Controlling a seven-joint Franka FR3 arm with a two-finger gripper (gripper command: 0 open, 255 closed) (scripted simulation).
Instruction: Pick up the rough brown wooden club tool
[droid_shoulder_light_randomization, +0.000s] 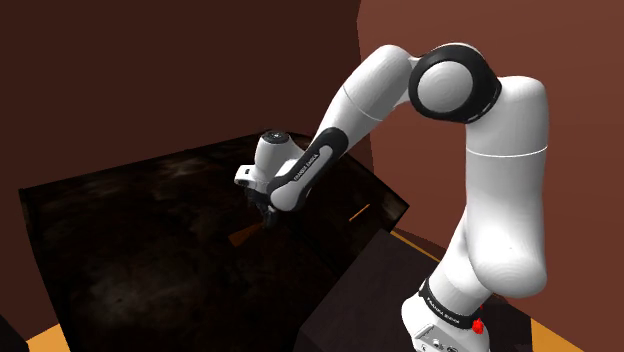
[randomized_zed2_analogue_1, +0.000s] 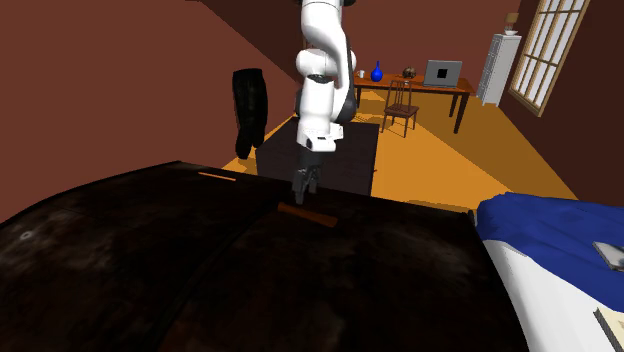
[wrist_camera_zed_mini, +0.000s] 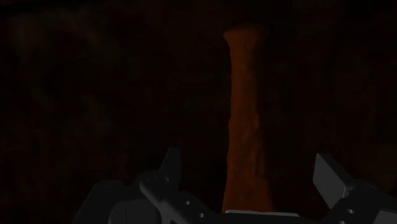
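Brown, rough club (wrist_camera_zed_mini: 245, 121) is seen mid-frame, lying untouched between the parted fingers of the gripper (wrist_camera_zed_mini: 246, 162).

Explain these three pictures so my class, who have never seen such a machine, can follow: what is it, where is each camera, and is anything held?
It is a white robot arm ending in a black two-fingered claw. One picture looks down from beside its base, one faces it across a dark table, and one looks from the hand itself. A rough brown club lies flat on the table. The claw hovers above it, fingers open on either side. Nothing is held.
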